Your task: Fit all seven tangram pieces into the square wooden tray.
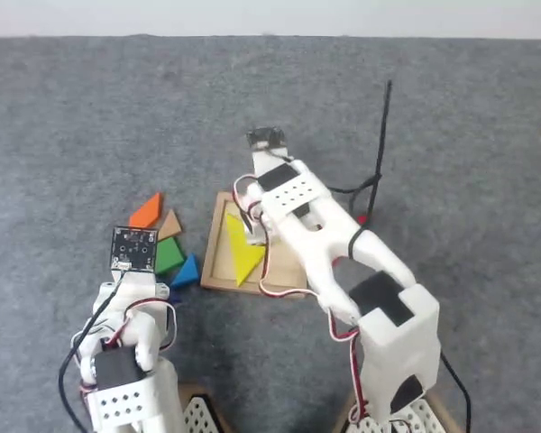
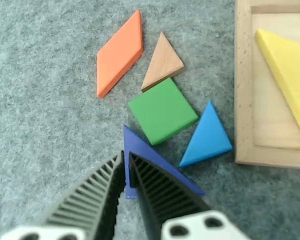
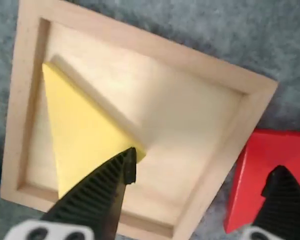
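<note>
The square wooden tray (image 3: 257, 107) holds a large yellow triangle (image 3: 80, 130) lying flat along one side. My right gripper (image 3: 205, 175) hangs open over the tray, one fingertip (image 3: 126, 165) above the yellow triangle's corner and the other above a red piece (image 3: 250, 170) just outside the tray. On the carpet beside the tray lie an orange parallelogram (image 2: 119, 52), a tan triangle (image 2: 162, 62), a green square (image 2: 162, 110), a light blue triangle (image 2: 206, 137) and a dark blue triangle (image 2: 140, 150). My left gripper (image 2: 126, 157) is shut, its tips over the dark blue triangle's edge.
Grey carpet covers the table. A black cable (image 1: 381, 135) runs up behind the right arm (image 1: 334, 244), which lies across the tray's (image 1: 218, 271) right half in the high view. Open carpet stretches to the left and far side of the pieces.
</note>
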`<state>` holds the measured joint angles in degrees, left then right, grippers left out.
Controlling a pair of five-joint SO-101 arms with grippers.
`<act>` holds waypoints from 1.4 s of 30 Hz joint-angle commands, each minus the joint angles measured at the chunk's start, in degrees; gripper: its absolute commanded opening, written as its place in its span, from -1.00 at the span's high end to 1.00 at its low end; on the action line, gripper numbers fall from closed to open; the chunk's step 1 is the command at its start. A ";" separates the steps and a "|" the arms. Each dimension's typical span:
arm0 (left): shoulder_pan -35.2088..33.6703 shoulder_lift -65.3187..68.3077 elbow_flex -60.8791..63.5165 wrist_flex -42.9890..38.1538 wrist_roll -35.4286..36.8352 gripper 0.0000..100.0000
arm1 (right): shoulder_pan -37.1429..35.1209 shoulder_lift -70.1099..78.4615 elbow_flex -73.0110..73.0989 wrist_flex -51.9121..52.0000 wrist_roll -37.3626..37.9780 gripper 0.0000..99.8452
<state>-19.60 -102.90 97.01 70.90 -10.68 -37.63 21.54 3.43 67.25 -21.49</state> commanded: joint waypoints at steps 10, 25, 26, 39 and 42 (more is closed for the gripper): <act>0.35 -1.14 -0.48 0.35 0.35 0.97 | -3.82 6.81 -7.12 -0.31 1.05 0.23; 0.35 -1.14 -0.48 0.35 0.35 0.97 | 0.66 2.24 -16.09 11.30 6.42 0.23; 0.35 -1.14 -0.48 0.35 0.35 0.97 | 2.07 0.04 -16.35 12.79 7.56 0.23; 0.35 -1.14 -0.48 0.35 0.35 0.97 | 20.18 -3.38 -12.31 16.66 16.97 0.23; 0.35 -1.14 -0.48 0.35 0.35 0.97 | 20.09 0.22 -10.55 16.22 16.79 0.23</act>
<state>-19.60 -102.90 97.01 70.90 -10.68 -18.29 20.92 -7.21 84.40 -5.49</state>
